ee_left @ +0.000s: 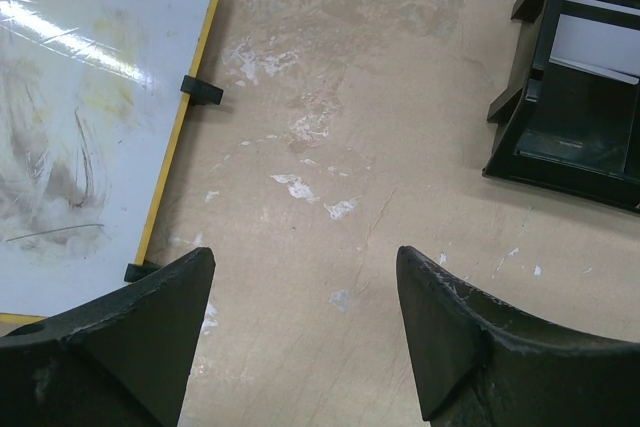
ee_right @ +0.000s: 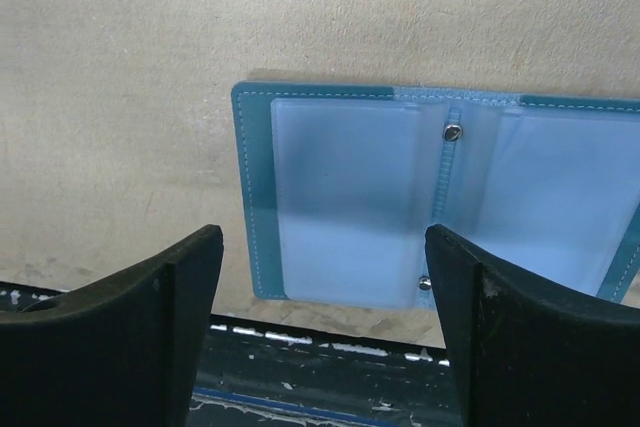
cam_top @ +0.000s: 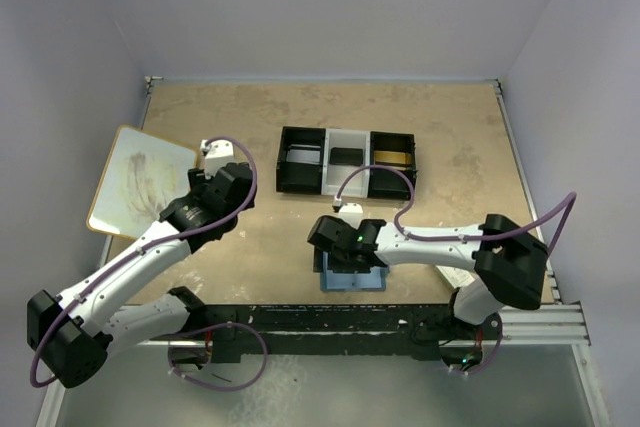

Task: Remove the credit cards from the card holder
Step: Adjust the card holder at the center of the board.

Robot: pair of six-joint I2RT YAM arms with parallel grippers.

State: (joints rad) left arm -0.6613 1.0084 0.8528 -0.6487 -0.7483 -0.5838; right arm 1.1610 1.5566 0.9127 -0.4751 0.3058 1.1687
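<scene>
Both my jaws stand open, the right over the card holder spread flat on the table; it looks light and floppy, best pinched at an edge

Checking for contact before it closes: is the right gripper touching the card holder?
Cannot tell. The right wrist view shows the right gripper open over the card holder, its height unclear; the top view hides most of it under that gripper.
</scene>
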